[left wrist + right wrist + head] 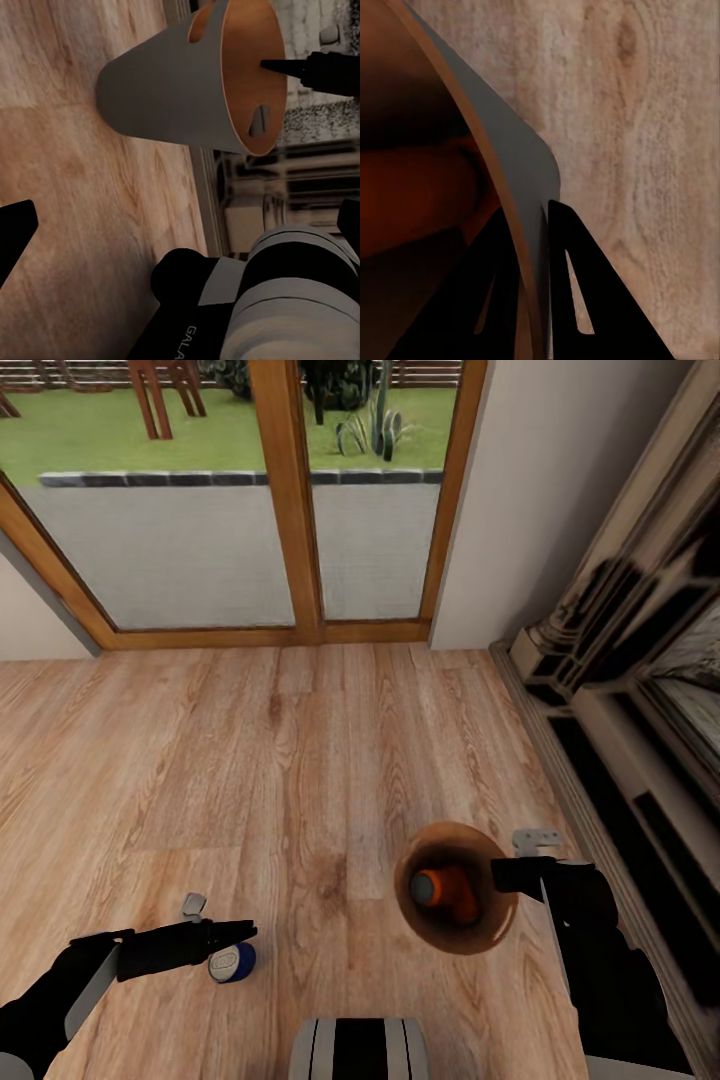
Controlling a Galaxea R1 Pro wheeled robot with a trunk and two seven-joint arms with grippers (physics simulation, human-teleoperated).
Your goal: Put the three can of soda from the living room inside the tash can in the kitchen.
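The brown trash can is tipped toward me above the wood floor, and an orange soda can lies inside it. My right gripper is shut on its rim, one finger inside the wall and one outside. The left wrist view shows the bin's grey outer wall and that right gripper at its mouth. A dark blue soda can with a silver end sits on the floor just below the tip of my left gripper. Its fingers stand wide apart with nothing between them.
Wood-framed glass doors close the far side, with lawn beyond. A pale wall meets a dark ornate fireplace surround along the right. My own base shows at the bottom edge. Open wood floor lies ahead.
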